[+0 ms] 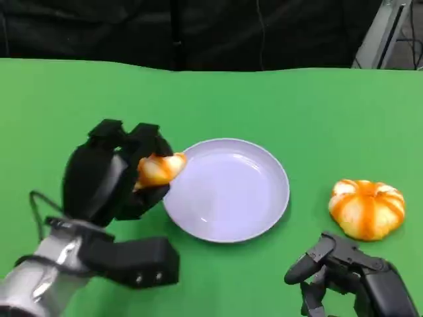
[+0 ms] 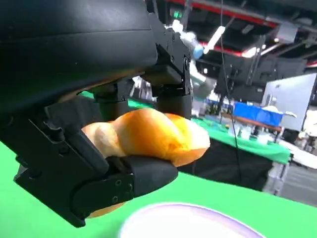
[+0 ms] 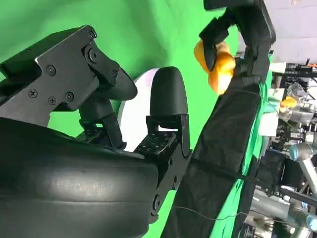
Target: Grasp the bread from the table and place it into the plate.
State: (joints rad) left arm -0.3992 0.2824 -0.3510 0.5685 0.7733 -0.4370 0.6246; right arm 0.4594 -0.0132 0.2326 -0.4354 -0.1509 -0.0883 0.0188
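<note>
Gripping bread (image 1: 160, 168), left robot hand (image 1: 122, 173) beside plate (image 1: 274, 173)

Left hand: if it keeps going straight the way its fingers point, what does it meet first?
Probably the plate: the left hand, holding the bread, points at its near rim. It looks raised, so it may pass over.

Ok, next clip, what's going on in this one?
The robot's left hand holds a piece of bread in the air, right at the near-left rim of the lavender plate, not yet set down in it. The plate sits on the green table with nothing on it. A second, round striped bread lies on the table to the plate's right. The right hand rests low near it, holding nothing, fingers apart.
</note>
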